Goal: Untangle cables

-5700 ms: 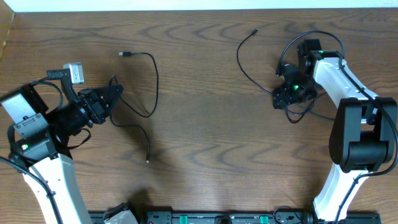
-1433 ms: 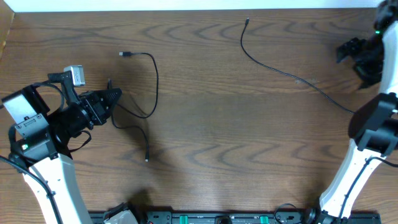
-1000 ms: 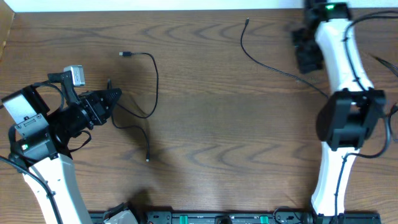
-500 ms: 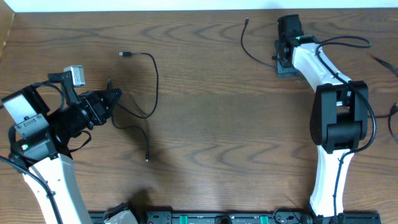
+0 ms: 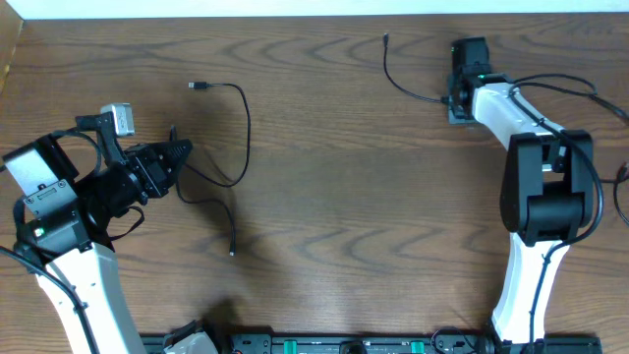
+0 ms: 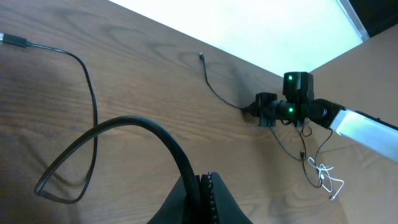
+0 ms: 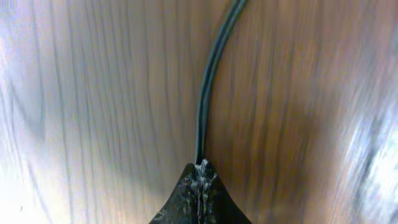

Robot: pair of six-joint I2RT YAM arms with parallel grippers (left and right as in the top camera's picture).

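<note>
The right claw [image 5: 455, 98] is closed on the right cable [image 5: 390, 79], near the far edge of the tabletop [image 5: 344, 216]. In the right wrist view, the cord runs straight into the shut fingertips, with no gap between them. From the grip, this cable lies on the wood, curving left and then toward the far edge, and ends in a small plug. The left claw [image 5: 185, 148] is closed on the left cable [image 5: 246, 128], on the left side of the tabletop. In the left wrist view, the cord arches up off the surface and enters the closed fingers. One run of this cable loops out to the right and back to a small plug lying flat toward the far edge. The other run trails toward the near edge and ends in a second plug. The two cables lie well apart and do not cross.
</note>
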